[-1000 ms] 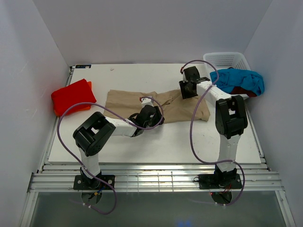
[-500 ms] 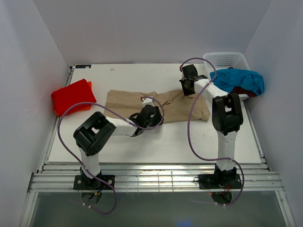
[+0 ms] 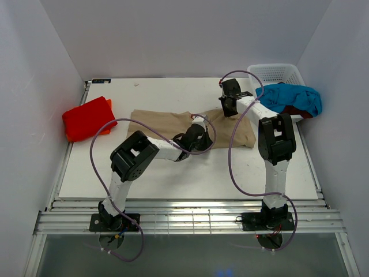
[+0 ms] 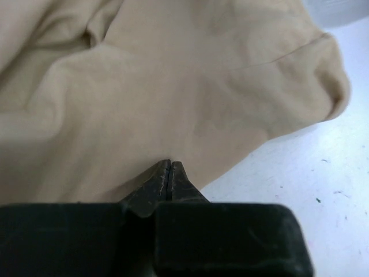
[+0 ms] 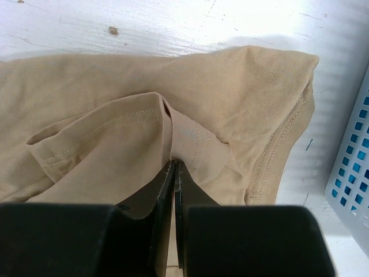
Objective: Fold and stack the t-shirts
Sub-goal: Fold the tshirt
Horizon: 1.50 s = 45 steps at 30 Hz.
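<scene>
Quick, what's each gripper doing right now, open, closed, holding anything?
Left gripper: closed, pinching the near edge of the tan shirt.
Right gripper: closed, pinching a fold of the same tan shirt.

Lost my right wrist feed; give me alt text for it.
The right fingers are shut on a seamed fold of the tan t-shirt, which fills most of the frame. White table shows along the top, a white mesh basket at the right edge.
</scene>
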Motion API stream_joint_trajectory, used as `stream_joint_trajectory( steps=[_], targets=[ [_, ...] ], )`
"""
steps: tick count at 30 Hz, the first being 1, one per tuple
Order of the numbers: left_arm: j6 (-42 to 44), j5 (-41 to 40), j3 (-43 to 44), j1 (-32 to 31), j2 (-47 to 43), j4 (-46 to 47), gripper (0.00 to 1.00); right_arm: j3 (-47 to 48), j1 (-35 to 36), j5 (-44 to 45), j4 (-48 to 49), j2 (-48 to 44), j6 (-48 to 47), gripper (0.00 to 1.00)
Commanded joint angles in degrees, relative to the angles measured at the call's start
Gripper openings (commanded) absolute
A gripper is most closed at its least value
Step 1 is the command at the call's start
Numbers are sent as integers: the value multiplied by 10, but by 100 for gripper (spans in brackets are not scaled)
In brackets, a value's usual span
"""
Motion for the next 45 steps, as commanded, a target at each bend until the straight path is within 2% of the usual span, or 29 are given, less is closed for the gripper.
stream_joint_trajectory(
  steps=[1, 13, 20, 22, 23, 24, 27, 30, 32, 33, 36, 45],
  targets=[
    [-6, 20, 8, -5, 17, 5, 0, 11, -1, 11, 5, -11, -4, 8],
    [-31, 0, -47, -10, 18, 3, 0, 45, -27, 58, 1, 12, -4, 8],
    [-46, -3, -81, -14, 0, 4, 0, 139, -49, 122, 2, 56, -24, 8],
    [-49, -4, -88, -18, 1, 4, 0, 176, -53, 129, 3, 67, -34, 14],
    [-51, -4, -88, -19, 3, 4, 0, 184, -53, 131, 7, 76, -37, 23],
    [-54, -2, -88, -20, 6, 4, 0, 196, -53, 132, 11, 78, -44, 27],
    [-57, 0, -87, -22, 11, 4, 0, 185, -52, 89, 17, 53, -41, 28],
    [-60, 0, -87, -25, 11, 4, 0, 92, -39, 39, 71, -22, -34, 32],
    [-59, 0, -87, -26, 11, 4, 0, 39, -32, -25, 83, -62, -28, 34],
    [-59, 0, -87, -27, 11, 5, 0, 26, -26, -104, 71, -71, -24, 34],
    [-60, 1, -86, -29, 12, 5, 0, 38, -18, -172, 36, -55, -21, 35],
    [-64, -3, -93, -30, 11, 4, 0, 54, 3, -231, 25, -4, -11, 35]
  ],
)
